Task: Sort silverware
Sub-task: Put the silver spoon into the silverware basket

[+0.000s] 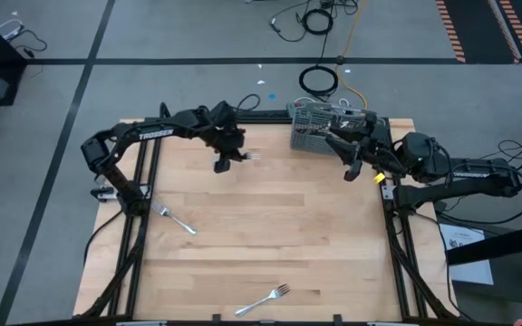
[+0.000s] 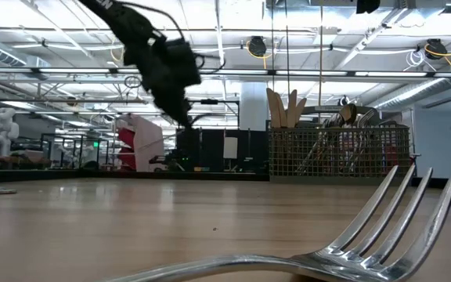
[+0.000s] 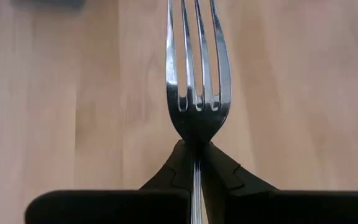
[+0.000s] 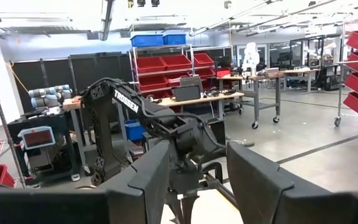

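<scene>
My left gripper hangs over the far middle of the wooden table, shut on a silver fork whose tines stick out past the fingers. In the low view this gripper is well above the tabletop. My right gripper stands open and high at the far right, beside the grey mesh caddy, with nothing between its fingers. Two more forks lie flat on the table: one at the left, one near the front edge. My left gripper pinches the fork at its neck, just behind the tines, between the two fingers. The handle runs back between the fingers and shows in the gap, so the fork lies along them. The fingers slant down from the table's left. The fork is lifted clear of the table.
The caddy at the far right corner holds upright silverware and wooden utensils. The front fork lies close to the low camera. Bare wood stretches across the table's middle. Cables lie on the floor beyond the far edge.
</scene>
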Motion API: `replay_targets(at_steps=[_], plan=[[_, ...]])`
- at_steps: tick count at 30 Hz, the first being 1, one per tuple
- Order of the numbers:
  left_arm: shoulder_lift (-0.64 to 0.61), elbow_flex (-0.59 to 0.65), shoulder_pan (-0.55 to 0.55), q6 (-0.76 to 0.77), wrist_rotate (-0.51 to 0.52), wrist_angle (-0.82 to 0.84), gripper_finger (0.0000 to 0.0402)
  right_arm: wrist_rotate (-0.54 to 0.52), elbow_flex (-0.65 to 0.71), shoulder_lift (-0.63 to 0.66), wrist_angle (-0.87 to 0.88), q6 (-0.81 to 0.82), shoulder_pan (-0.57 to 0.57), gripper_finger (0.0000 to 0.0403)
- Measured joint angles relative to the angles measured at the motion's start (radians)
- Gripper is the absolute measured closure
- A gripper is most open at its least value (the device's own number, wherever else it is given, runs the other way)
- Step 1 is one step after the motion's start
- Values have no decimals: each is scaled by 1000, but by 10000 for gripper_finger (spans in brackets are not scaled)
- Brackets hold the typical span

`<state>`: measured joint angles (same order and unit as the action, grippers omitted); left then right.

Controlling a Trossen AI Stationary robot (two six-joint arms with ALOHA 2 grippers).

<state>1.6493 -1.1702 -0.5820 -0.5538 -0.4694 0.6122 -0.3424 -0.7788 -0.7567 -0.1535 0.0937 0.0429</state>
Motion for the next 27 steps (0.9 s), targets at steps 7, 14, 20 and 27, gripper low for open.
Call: replay_targets(at_steps=[7,14,20,27], plan=[[0,-136,86,121,-105,-134,387,0,0,0,0,-5,0,252],[0,-167,157,285,-178,-541,387,-1,0,15,0,-9,0,252],[14,-170,186,443,-34,-918,387,-9,0,46,-2,-8,0,252],[96,-177,185,556,47,-1127,388,-30,0,76,-31,-4,1,252]])
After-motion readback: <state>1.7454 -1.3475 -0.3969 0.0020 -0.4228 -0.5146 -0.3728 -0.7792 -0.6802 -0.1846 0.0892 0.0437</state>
